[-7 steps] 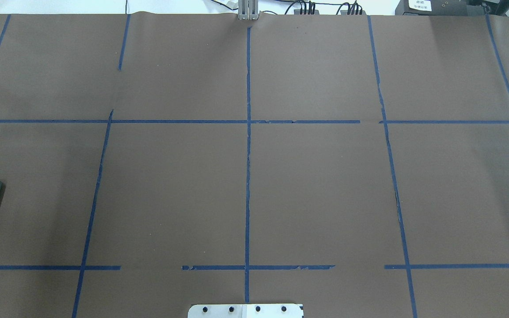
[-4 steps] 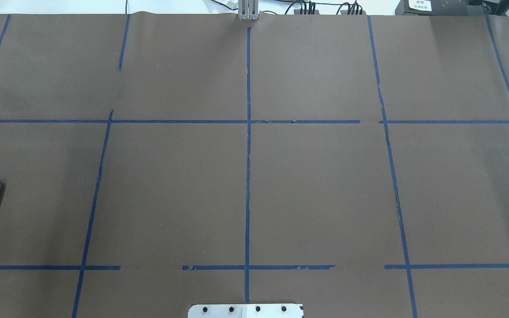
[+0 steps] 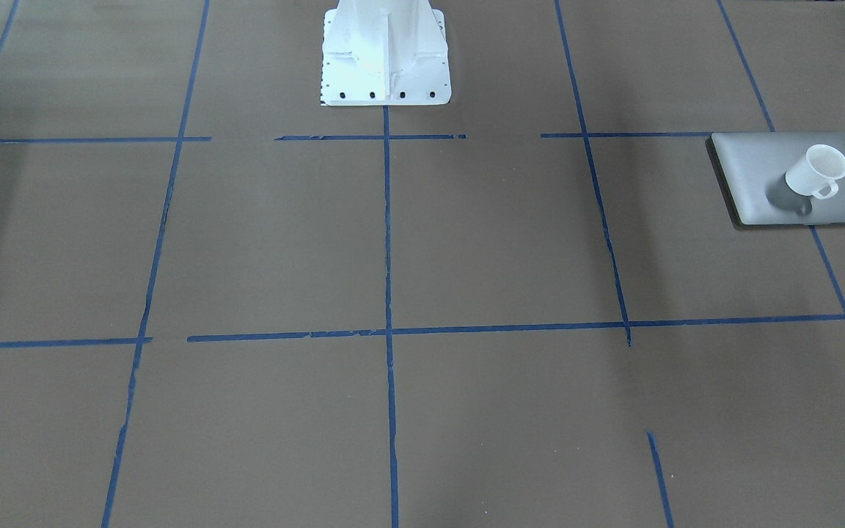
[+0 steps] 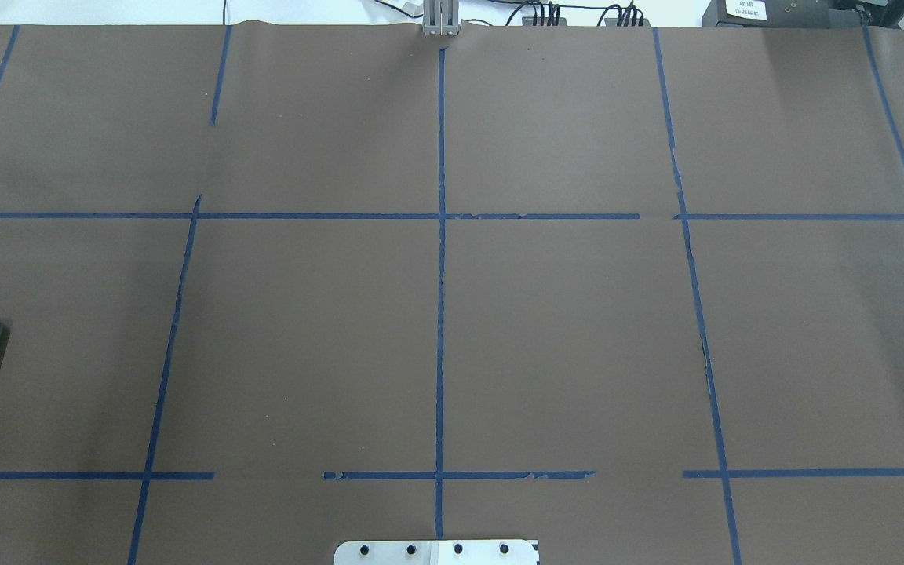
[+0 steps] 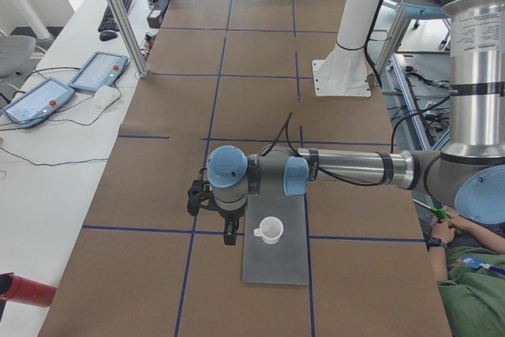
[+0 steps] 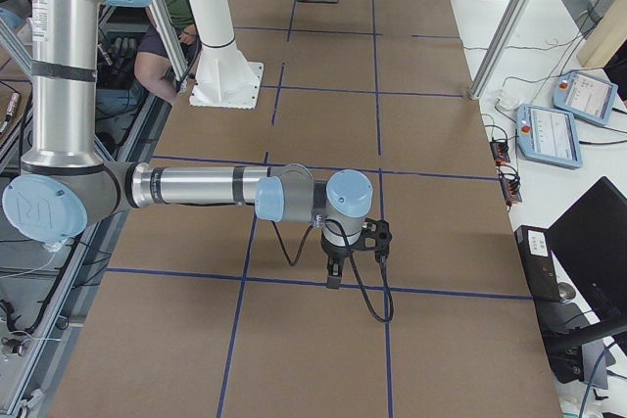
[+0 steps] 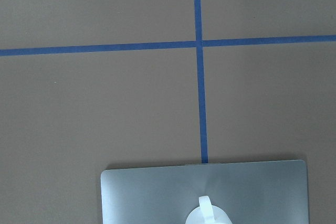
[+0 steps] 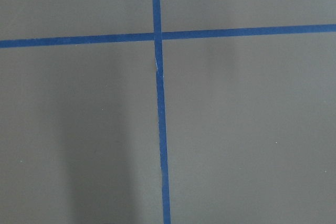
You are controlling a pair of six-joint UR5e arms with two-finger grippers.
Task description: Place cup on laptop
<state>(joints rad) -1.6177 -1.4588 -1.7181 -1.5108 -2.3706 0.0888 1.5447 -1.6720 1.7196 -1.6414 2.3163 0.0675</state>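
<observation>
Black against brown paper (image 5: 158, 195), my left gripper (image 5: 230, 236) hangs much higher than the cup (image 5: 271, 230). I cannot tell how wide its jaws stand, nor those of my right gripper (image 6: 333, 281), well apart over blue tape (image 6: 196, 274). The cup stands upright on the laptop (image 5: 276, 266), showing, seemingly, only white inside.

We find a robotics laboratory. The table (image 4: 577, 314) is papered brown and gridded with blue tape (image 4: 441, 314); a white robot pedestal (image 3: 386, 59) is bolted to it. On the far bench (image 5: 47, 155) lie teach pendants (image 6: 549, 134) and a keyboard (image 5: 109, 20), beside aluminium frame posts (image 6: 511, 22).
</observation>
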